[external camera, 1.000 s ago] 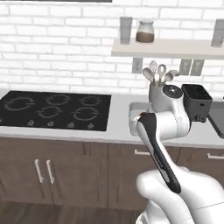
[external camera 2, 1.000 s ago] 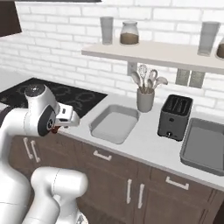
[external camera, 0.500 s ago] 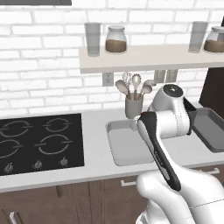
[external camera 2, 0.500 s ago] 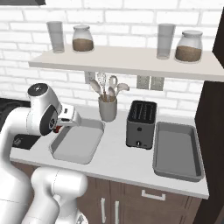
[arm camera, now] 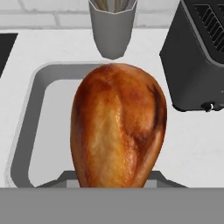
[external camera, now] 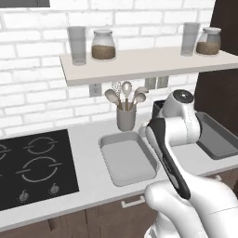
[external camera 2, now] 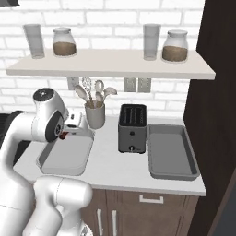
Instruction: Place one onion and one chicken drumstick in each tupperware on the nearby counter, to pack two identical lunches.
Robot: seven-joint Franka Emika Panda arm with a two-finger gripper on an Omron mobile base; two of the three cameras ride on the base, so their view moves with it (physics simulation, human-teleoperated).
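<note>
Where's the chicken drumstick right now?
In the hand view, the browned chicken drumstick is held in the jaws above the left grey tray, near the grey utensil cup.

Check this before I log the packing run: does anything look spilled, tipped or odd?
Nothing stands out. The toaster and utensil holder stand upright, both tupperware trays lie flat and empty, and the chicken drumstick hangs over the left tray.

Base views flank counter [external camera: 93, 153]; hand view close overhead.
</note>
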